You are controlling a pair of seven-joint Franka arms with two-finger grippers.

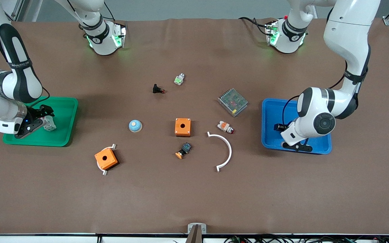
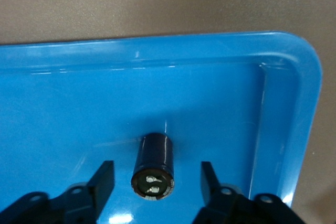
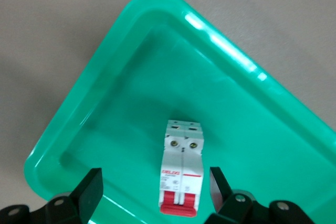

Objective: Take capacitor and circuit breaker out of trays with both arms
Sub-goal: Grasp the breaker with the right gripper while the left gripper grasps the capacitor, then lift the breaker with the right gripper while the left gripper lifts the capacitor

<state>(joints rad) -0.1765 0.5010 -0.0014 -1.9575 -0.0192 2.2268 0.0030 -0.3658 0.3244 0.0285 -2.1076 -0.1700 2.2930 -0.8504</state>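
Note:
The capacitor [image 2: 153, 166], a small dark cylinder with two silvery terminals on one end, lies on the floor of the blue tray [image 2: 79, 103] near one corner. My left gripper [image 2: 156, 182] is open low over it, one finger on each side and neither touching. In the front view the left gripper [image 1: 282, 136] is over the blue tray [image 1: 319, 146] and its hand hides the capacitor. The breaker [image 3: 181, 174], white with a red end, lies in the green tray [image 3: 131, 51]. My right gripper [image 3: 155, 187] is open around it. In the front view the breaker [image 1: 50, 124] lies in the green tray [image 1: 62, 111] beside the right gripper [image 1: 41, 119].
Between the trays lie two orange boxes [image 1: 182, 127] [image 1: 106, 158], a blue dome [image 1: 135, 126], a white curved strip [image 1: 223, 152], a metal mesh unit [image 1: 233, 102], a white-and-orange button [image 1: 225, 127], a black push-button [image 1: 183, 150], a small black part [image 1: 157, 89] and a green-white part [image 1: 179, 79].

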